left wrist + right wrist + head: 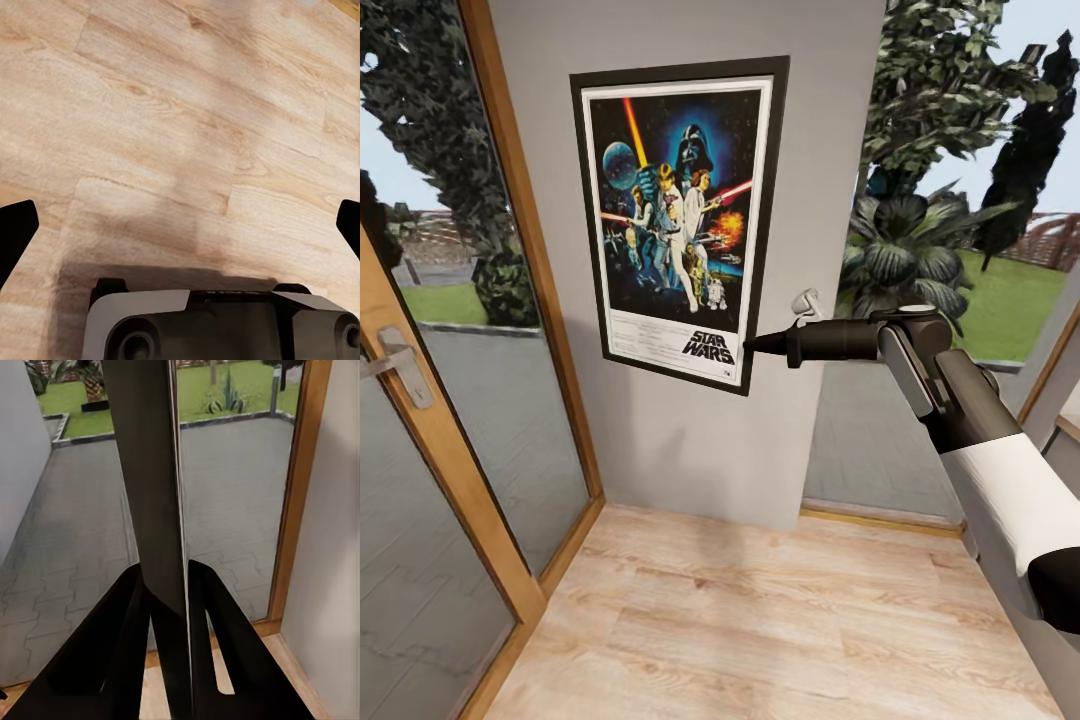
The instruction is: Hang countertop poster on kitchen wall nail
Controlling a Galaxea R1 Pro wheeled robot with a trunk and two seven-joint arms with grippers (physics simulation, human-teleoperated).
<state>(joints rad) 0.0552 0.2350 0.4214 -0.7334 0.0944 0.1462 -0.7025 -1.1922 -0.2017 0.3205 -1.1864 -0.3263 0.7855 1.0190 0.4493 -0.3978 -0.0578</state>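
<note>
Nearest me is the plank floor [760,620], and my left pincer [180,217] hangs over it, fingers spread wide, carrying nothing. Further out, my right pincer [752,345] is clamped on the lower right edge of the poster [678,215]; the right wrist view has the frame's edge running straight up between both fingers [112,652]. Beyond that, the poster stands upright, slightly tilted, against the grey wall [690,450] between the glass panes. I can't pick out a nail. I judge this the hanging step: next I need the top settled on its nail before easing my grip.
</note>
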